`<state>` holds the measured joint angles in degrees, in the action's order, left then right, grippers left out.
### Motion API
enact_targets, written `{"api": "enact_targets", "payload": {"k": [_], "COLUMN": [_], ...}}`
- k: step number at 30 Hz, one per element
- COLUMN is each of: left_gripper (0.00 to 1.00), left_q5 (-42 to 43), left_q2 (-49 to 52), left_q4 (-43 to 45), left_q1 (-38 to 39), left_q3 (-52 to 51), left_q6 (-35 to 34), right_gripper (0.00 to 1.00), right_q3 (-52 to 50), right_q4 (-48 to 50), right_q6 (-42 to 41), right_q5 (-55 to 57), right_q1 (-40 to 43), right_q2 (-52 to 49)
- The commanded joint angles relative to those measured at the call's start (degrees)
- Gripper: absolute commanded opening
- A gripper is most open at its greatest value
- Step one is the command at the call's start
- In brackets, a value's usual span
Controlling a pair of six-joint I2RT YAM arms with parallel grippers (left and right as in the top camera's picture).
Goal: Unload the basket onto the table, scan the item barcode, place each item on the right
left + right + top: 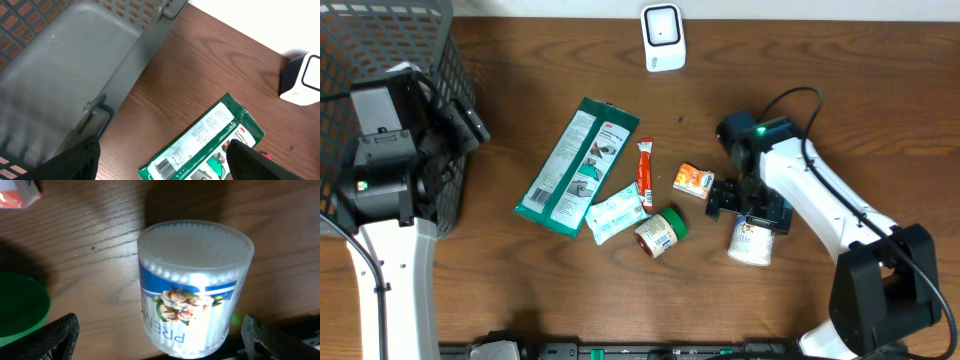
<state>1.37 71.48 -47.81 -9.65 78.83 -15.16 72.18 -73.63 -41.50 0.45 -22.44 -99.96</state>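
Overhead and wrist views, as I read them from the remote console. The right jaws stand spread wide and unclenched around the cotton-swab tub [753, 244], which sits on the bench [520, 60] at its right front, grasped by nothing. The left jaws are likewise released and empty, hovering beside the grey basket [440, 50] at the left edge. The white barcode scanner [663, 38] stands at the far edge, well apart from the tub. Between them lie a green 3M packet [572, 160], a white wipes pack [615, 212], a red sachet [645, 175], a small orange box [693, 181] and a green-lidded jar [661, 234].
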Motion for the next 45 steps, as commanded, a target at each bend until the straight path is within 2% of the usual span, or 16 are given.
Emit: {"api": "enact_targets", "payload": {"k": [1, 13, 32, 45], "left_gripper": [0.83, 0.83, 0.83, 0.83], "left_q5": [-0.74, -0.74, -0.74, -0.74], "left_q2": [-0.11, -0.11, -0.11, -0.11], "left_q4": [-0.20, -0.17, -0.20, -0.20], "left_q1": [-0.46, -0.46, -0.46, -0.46], "left_q3": [0.63, 0.63, 0.63, 0.63], "left_q6": [0.52, 0.52, 0.52, 0.52], "right_gripper": [0.99, 0.99, 0.98, 0.98], "right_q3": [-0.42, -1.09, -8.00, -8.24], "right_q4": [0.15, 0.04, 1.07, 2.32], "right_q6": [-3.69, -4.85, -6.51, -4.59], "right_q5": [6.82, 8.31, 13.03, 12.63], "right_q1": [-2.03, -2.40, -1.84, -1.03], "right_q2": [-0.02, -0.07, -0.07, -0.07]}}
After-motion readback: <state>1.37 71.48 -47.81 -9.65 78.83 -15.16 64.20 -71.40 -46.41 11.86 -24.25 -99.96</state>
